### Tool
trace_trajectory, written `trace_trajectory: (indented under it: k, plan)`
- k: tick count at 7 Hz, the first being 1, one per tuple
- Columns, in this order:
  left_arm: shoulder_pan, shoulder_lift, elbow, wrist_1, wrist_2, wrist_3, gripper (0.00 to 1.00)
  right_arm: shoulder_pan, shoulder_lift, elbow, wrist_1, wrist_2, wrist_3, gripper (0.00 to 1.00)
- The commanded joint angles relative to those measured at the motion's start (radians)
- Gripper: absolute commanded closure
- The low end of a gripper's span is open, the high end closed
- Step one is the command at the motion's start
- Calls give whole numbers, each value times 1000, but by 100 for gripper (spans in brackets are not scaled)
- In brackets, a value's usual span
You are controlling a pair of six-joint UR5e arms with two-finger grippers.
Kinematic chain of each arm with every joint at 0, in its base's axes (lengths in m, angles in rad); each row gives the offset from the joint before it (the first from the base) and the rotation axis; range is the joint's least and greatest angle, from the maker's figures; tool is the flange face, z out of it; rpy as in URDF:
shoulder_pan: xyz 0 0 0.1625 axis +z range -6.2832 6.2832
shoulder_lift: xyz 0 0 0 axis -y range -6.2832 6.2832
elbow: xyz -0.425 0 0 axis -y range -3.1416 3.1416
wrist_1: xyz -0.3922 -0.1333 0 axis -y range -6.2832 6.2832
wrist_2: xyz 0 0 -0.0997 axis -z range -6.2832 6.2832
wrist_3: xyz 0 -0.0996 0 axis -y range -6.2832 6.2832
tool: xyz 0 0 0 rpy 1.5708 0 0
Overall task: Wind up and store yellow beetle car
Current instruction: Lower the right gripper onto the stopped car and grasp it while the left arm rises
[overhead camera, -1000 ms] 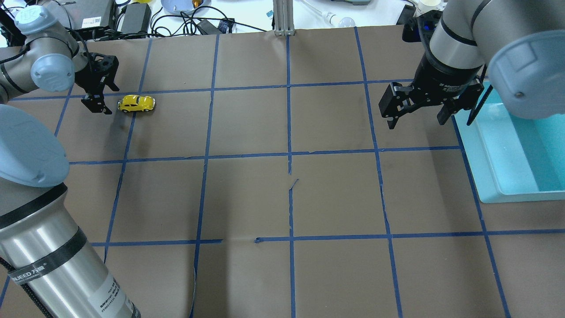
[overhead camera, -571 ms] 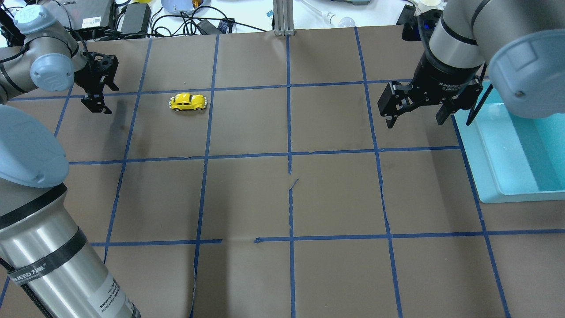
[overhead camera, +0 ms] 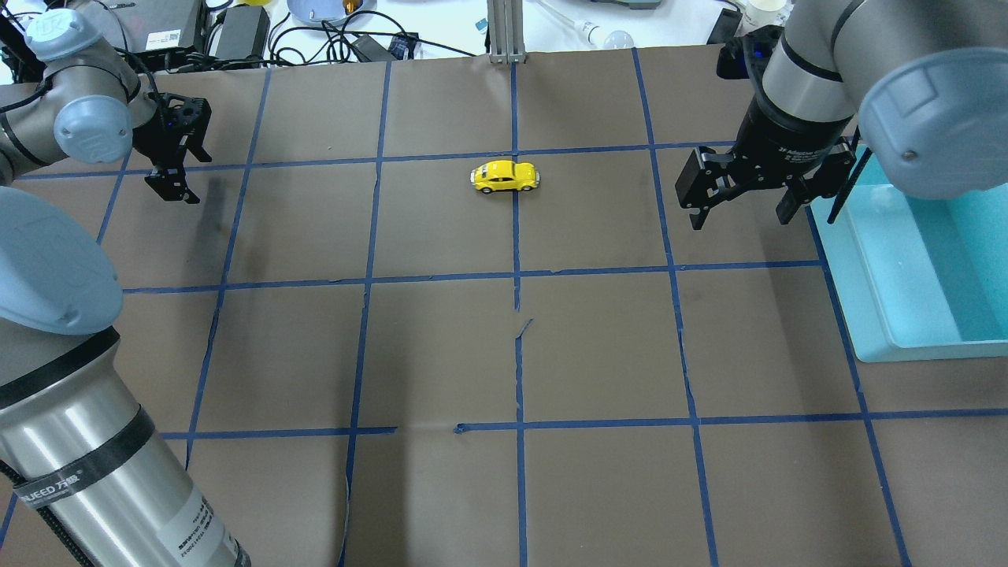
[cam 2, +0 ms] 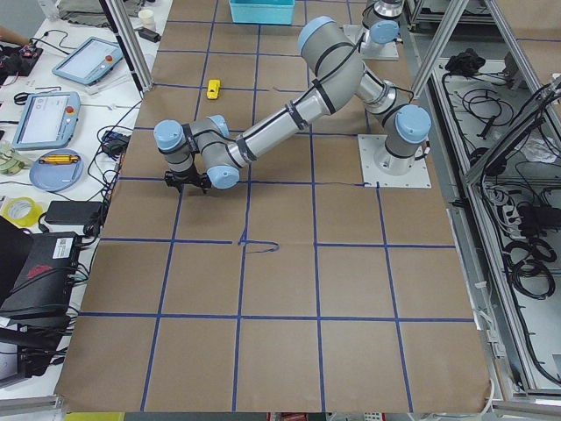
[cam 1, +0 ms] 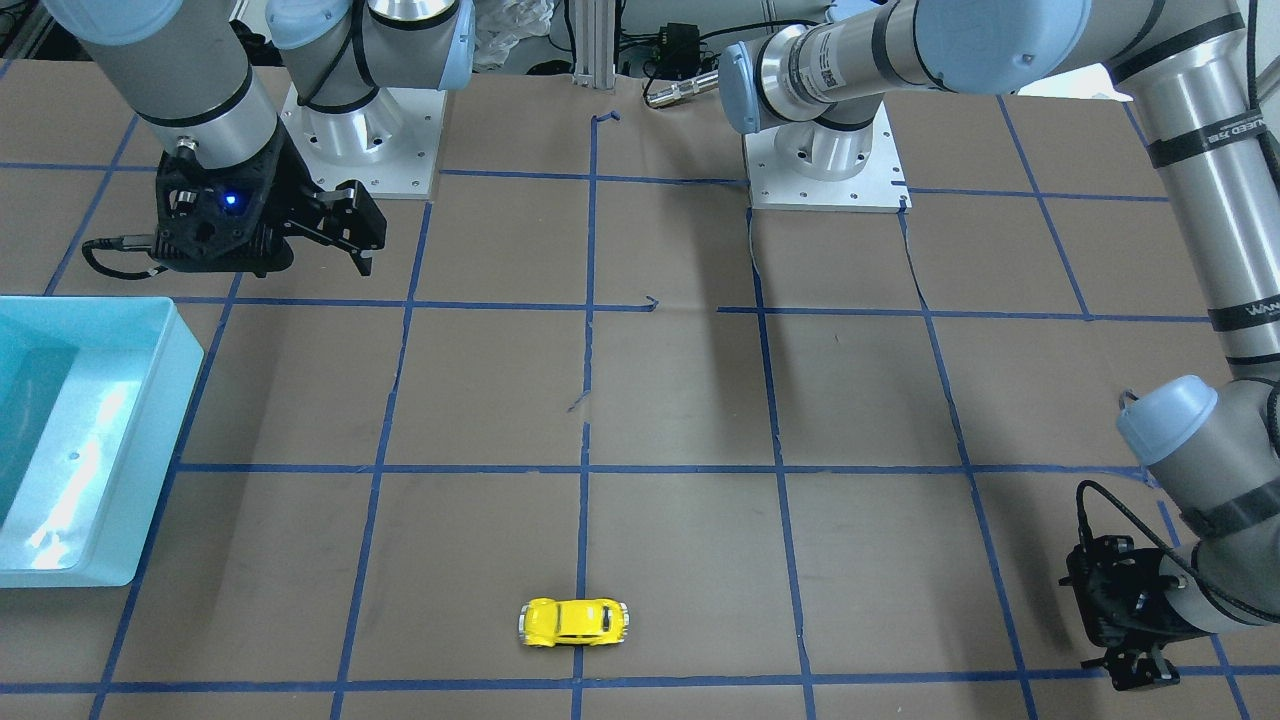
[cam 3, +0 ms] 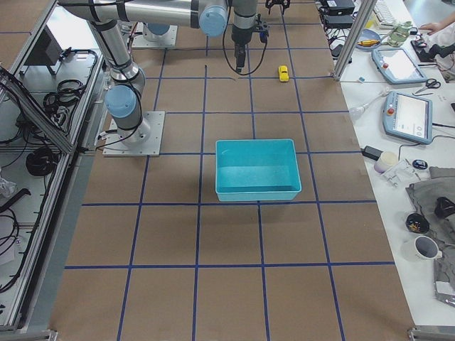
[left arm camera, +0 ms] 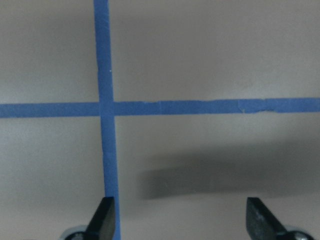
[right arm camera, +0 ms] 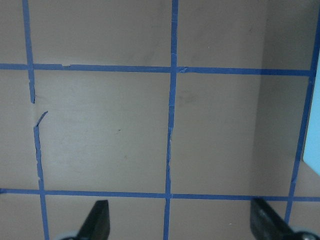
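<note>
Left tool [left arm camera: 181, 218] and right tool [overhead camera: 742, 221] black, agape, empty; glossy rounded yellow beetle car [overhead camera: 505, 176] on matte brown paper [overhead camera: 441, 354].

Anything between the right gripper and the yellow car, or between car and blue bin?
Nothing visible. Only bare taped paper separates the right gripper from the yellow beetle car; toward the blue bin, only that gripper hovers.

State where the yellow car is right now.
In the overhead view the car sits astride the central tape line, in the second row of squares from the far edge, between the left gripper and the right gripper, touching neither.
</note>
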Motion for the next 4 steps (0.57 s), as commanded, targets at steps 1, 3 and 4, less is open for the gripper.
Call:
trace_trajectory:
  k: [1,3,4]
  plan:
    - [0,2,0,0,2,-2,8,-6,6,-7,-13,-15,-1,0]
    - [-1,20,-2,-2,3,-68,8,-3,10,-7,-106,-36,-19,0]
    - [-15,41,-8,-17,3,-111,8,-3,30,-5,-141,-32,-94,0]
